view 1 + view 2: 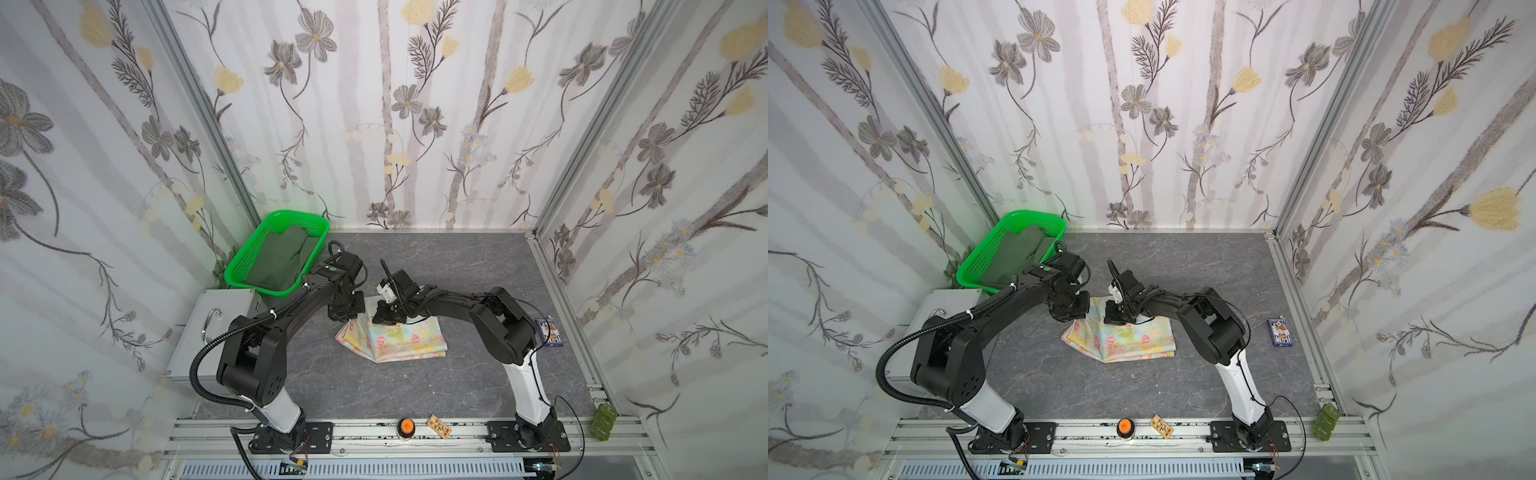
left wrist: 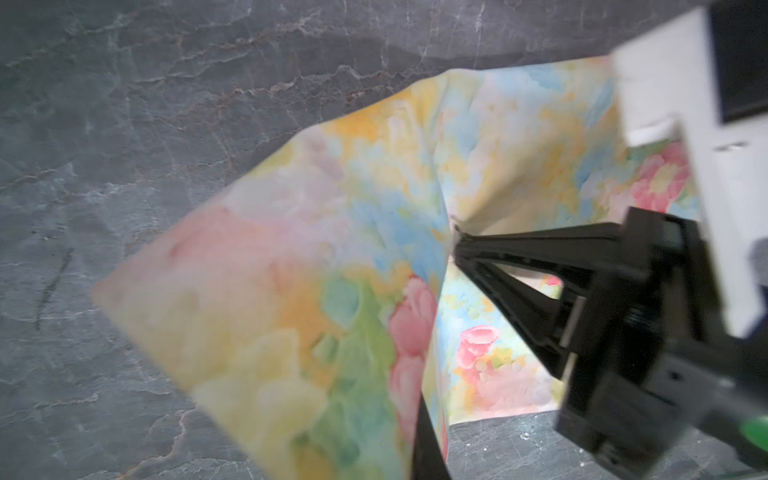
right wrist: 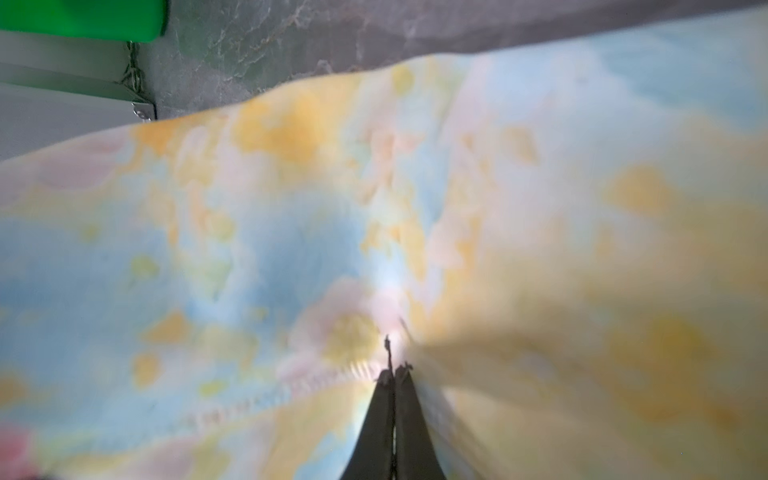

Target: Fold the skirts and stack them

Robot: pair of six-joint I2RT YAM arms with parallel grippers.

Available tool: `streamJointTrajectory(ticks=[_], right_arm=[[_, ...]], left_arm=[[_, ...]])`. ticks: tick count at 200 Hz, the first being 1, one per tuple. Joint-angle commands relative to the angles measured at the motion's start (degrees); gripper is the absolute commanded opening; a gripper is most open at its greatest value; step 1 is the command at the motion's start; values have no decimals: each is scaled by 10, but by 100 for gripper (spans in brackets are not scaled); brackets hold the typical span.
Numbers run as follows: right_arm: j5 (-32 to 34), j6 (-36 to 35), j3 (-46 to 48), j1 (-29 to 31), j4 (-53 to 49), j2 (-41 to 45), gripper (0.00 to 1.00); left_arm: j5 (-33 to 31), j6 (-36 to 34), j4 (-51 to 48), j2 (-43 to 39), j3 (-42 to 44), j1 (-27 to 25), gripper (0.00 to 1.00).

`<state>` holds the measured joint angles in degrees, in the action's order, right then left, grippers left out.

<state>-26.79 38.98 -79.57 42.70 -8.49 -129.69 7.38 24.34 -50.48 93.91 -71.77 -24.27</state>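
The pastel yellow-blue skirt with pink flowers lies partly folded on the middle of the grey table. Its far edge is lifted off the surface. My left gripper is shut on the cloth well in from that edge; in the left wrist view the cloth wraps over its dark finger. My right gripper is shut on a pinch of cloth inside the skirt just to the right, with the cloth stretched out from its tips. The dark olive green skirt lies in the basket.
The green mesh basket stands at the back left, above a white metal box with a handle. A card deck lies at the right. An orange button, a small tag and a green block sit on the front rail.
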Motion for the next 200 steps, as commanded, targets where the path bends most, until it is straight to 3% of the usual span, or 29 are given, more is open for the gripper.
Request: streamJointTrajectory(ticks=[1,47,65,117,200], right_arm=[[-3,-10,46,-27,14,68,7],[20,-63,153,-109,-17,139,6],[59,-79,192,-135,-25,153,7],[91,-92,197,-123,-29,130,6],[74,-81,199,-112,-9,112,6]], left_arm=[[-33,-9,-19,1,-8,1,0],[-51,-22,-35,10,-20,1,0],[-61,-29,-45,13,-42,2,0],[-57,-20,-59,34,-89,-9,0],[-34,20,-61,165,-227,-132,0]])
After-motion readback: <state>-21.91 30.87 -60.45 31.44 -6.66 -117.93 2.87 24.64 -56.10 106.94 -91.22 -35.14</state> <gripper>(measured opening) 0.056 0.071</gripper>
